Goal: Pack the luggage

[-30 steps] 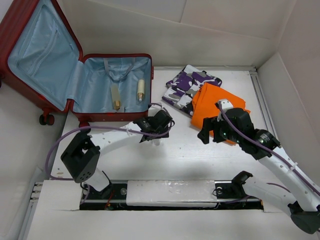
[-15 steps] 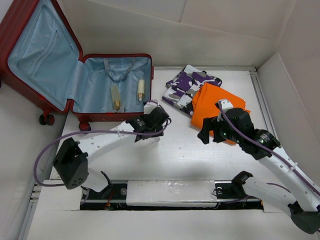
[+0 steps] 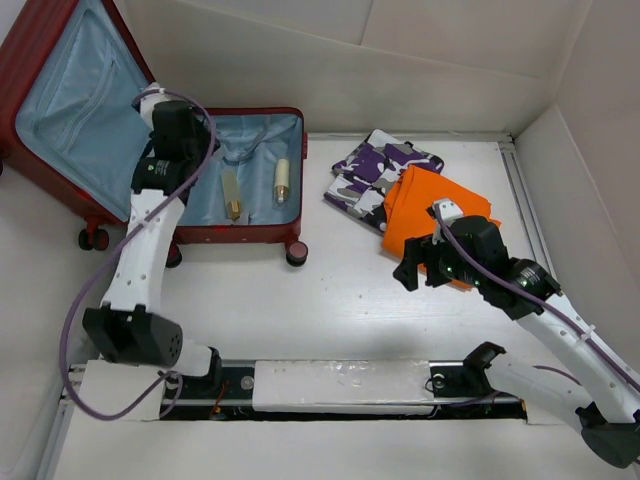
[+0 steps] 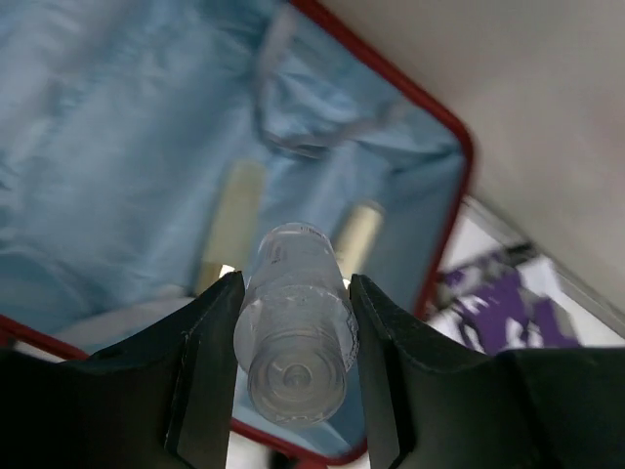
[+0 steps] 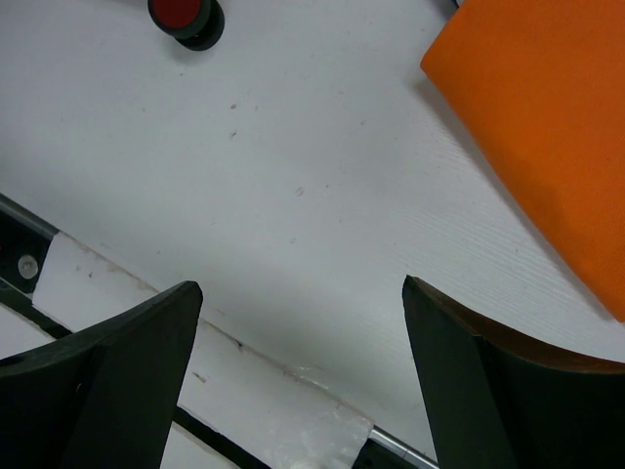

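The left gripper (image 3: 176, 130) (image 4: 295, 293) was partly closed on a clear bottle (image 4: 295, 347), one finger pressed to each side of it. It hung over the luggage (image 3: 225, 236), close to the hinge. The luggage lay open at the far left of the table (image 3: 340, 310), with its base flat, its blue lining up and its lid leaning back to the left. On the lining below the bottle lay a left tube (image 3: 231, 196) (image 4: 230, 220) and a right tube (image 3: 282, 183) (image 4: 356, 234), both pale, side by side and apart. A wheel (image 3: 296, 253) (image 5: 186, 14) at the luggage's near right corner rested on the table.

The right gripper (image 3: 413, 264) (image 5: 301, 288) stood wide open and held nothing. It hovered above bare table, at the near left edge of an orange cloth (image 3: 430, 200) (image 5: 547, 127). A purple cloth (image 3: 375, 168) with a patchy pattern lay just beyond the orange one, touching it.
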`<state>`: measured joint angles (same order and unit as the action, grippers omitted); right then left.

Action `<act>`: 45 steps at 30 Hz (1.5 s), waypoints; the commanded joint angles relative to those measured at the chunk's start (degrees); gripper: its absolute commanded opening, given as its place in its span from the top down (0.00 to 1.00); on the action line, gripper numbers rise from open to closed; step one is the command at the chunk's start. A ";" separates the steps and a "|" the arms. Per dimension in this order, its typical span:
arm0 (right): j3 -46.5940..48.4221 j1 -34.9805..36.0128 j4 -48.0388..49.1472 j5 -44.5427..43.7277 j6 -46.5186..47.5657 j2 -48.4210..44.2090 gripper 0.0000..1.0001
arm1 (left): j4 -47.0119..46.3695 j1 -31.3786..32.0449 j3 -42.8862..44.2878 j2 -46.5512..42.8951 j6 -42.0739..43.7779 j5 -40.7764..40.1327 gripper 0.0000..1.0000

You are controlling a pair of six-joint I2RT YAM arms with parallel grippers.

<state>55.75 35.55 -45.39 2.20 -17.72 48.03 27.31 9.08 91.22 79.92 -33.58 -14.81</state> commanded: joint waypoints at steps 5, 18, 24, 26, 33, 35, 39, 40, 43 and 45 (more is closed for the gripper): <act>0.50 -0.31 2.85 2.29 0.93 -1.36 0.10 | 3.09 -13.12 4.03 11.73 6.24 2.15 0.69; -0.55 -0.31 5.22 3.43 0.93 2.77 0.10 | 19.62 -13.65 22.58 40.02 15.57 -7.52 0.72; -0.55 -0.31 5.22 2.20 0.40 5.76 0.10 | 21.30 -13.65 33.49 49.97 15.57 -7.34 0.62; -0.55 -0.31 5.22 2.20 -0.13 7.16 0.10 | 19.81 -13.65 35.77 51.82 15.57 -6.82 0.46; 1.21 -0.31 4.70 0.97 -1.36 9.62 0.10 | 12.51 -13.65 39.91 54.03 14.34 -4.53 0.14; 2.61 -0.31 4.69 -0.52 -1.36 10.15 0.10 | 10.84 -13.65 41.31 52.46 14.34 -3.74 0.10; 4.10 -0.31 4.69 -1.93 -1.88 11.99 0.12 | 9.60 -13.65 43.42 48.86 13.20 -0.93 0.08; 5.15 -0.31 5.30 -1.93 -1.88 12.61 0.12 | 9.08 -13.65 43.43 47.88 13.19 -0.05 0.08; 8.05 -0.31 5.31 -5.09 -1.88 13.84 0.12 | 6.71 -11.55 40.36 41.21 13.36 1.45 0.09; 9.46 -1.36 5.83 -6.41 -1.88 14.37 0.16 | 5.48 -9.18 36.85 37.52 13.90 3.46 0.10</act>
<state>60.99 35.22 -42.78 -0.56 -19.27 62.30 36.84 -3.31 129.54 128.90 -19.77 -14.55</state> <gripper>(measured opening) 0.848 0.901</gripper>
